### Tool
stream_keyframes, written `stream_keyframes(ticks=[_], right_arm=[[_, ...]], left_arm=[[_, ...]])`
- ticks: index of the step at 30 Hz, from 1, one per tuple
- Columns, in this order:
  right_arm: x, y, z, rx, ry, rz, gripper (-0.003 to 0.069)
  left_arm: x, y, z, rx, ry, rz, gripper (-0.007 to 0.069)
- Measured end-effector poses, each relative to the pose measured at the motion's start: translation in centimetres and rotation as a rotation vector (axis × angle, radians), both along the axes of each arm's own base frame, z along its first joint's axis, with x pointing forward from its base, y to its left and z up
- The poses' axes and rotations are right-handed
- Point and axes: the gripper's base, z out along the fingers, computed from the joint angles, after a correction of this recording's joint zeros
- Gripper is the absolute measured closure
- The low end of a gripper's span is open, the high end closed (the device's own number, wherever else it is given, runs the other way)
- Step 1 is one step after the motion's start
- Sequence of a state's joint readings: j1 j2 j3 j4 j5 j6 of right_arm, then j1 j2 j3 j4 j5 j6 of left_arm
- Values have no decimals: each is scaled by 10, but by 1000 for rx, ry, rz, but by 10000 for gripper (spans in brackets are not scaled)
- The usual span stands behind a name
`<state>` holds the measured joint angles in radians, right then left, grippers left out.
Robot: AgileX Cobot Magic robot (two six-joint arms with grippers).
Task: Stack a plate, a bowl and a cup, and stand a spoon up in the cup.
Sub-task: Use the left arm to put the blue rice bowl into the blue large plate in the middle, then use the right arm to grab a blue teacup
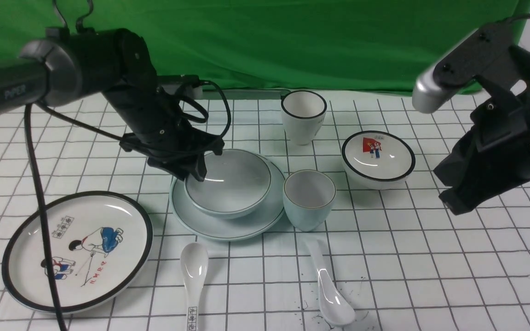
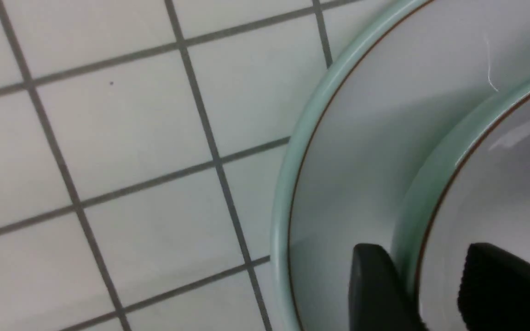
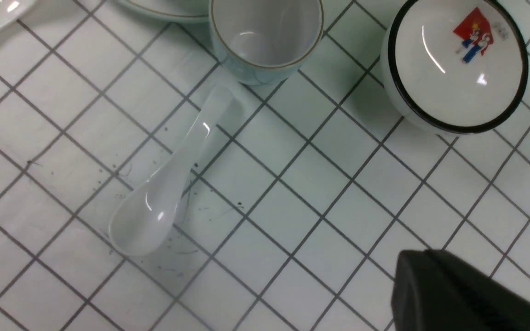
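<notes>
Centre of frame: my left tool (image 1: pixel 198 174) is straddling the left rim of the bowl (image 1: pixel 230 181), released; the bowl is sitting on the plate (image 1: pixel 228 227). The cup (image 1: pixel 309 197) is standing just right of the plate, lying leftward of my clenched right tool (image 1: pixel 458 204), the nearer arm.

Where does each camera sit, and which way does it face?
Front: between left arm and right arm, both visible, facing forward over the table.
Left wrist: on that arm, looking down at the bowl; left gripper straddles its rim.
Right wrist: on that arm, looking down at cup and spoon; right gripper shows.
Shared: front and right wrist show cup, spoon.
</notes>
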<state>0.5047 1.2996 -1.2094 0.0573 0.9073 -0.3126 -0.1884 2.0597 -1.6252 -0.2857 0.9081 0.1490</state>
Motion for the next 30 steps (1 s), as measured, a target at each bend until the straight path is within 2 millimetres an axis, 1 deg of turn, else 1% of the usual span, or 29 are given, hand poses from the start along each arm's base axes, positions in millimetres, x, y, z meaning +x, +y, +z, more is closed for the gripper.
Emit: stream_keyframes(ticks=[1, 2, 3, 4, 5, 6, 7, 8, 9, 10, 11, 12, 13, 14, 15, 16, 17, 18, 19, 20, 21, 22, 23, 24, 25, 26, 27, 28, 30], right_arm=[[1, 0, 1, 0, -3, 0, 636], [2, 1, 2, 2, -7, 0, 636], [2, 1, 2, 3, -8, 0, 636], [5, 3, 5, 4, -10, 0, 636], [8, 4, 7, 5, -12, 0, 636], [11, 6, 11, 8, -17, 0, 636], [14, 7, 13, 8, -17, -1, 636], [20, 11, 17, 9, -21, -1, 636], [26, 14, 20, 9, -20, -1, 636], [29, 16, 21, 9, -20, -1, 636], [35, 19, 23, 9, -21, -1, 635], [46, 25, 24, 2, -13, 1, 626], [45, 25, 24, 1, -10, 1, 624], [58, 32, 23, -10, 6, 3, 592], [65, 36, 19, -21, 25, 4, 571], [67, 37, 20, -20, 26, 4, 564], [78, 43, 14, -39, 62, 5, 503], [84, 48, 10, -49, 81, 9, 456], [89, 52, 8, -54, 91, 11, 417], [93, 56, 4, -63, 105, 17, 366], [100, 64, -3, -79, 129, 29, 302], [100, 64, -3, -79, 129, 29, 302], [107, 73, -13, -93, 149, 45, 243], [109, 75, -16, -97, 155, 47, 237], [114, 82, -24, -103, 164, 58, 205], [115, 85, -27, -104, 168, 61, 196], [121, 91, -39, -106, 174, 67, 183], [123, 93, -43, -109, 179, 69, 181], [131, 98, -59, -114, 190, 69, 179]], left_arm=[[2, 0, 5, 6, -5, -3, 316], [3, 1, 11, 15, -15, -9, 273], [3, 1, 14, 20, -19, -13, 265], [4, 2, 26, 33, -40, -21, 209], [4, 3, 39, 42, -65, -28, 176], [4, 4, 52, 52, -96, -32, 153], [2, 5, 60, 57, -112, -34, 139], [-4, 9, 87, 77, -178, -33, 116], [-9, 12, 105, 97, -219, -30, 111], [-12, 13, 111, 99, -234, -27, 110], [-20, 16, 128, 114, -272, -20, 113], [-35, 22, 153, 133, -327, -12, 134], [-35, 22, 152, 136, -326, -12, 134], [-54, 27, 172, 143, -371, -2, 179], [-63, 29, 178, 141, -384, 2, 207], [-68, 30, 183, 137, -396, 6, 222], [-86, 33, 189, 131, -412, 17, 291], [-94, 35, 190, 129, -418, 19, 330], [-103, 36, 186, 126, -418, 21, 371], [-113, 38, 184, 117, -422, 24, 423], [-128, 40, 182, 102, -431, 28, 494], [-130, 40, 177, 100, -419, 28, 504], [-144, 42, 170, 85, -427, 34, 569], [-147, 42, 171, 82, -435, 35, 585], [-160, 44, 162, 71, -438, 41, 627], [-164, 45, 156, 72, -428, 41, 635], [-177, 48, 147, 68, -441, 47, 655], [-179, 48, 143, 70, -432, 47, 657], [-192, 51, 128, 71, -430, 51, 662]])
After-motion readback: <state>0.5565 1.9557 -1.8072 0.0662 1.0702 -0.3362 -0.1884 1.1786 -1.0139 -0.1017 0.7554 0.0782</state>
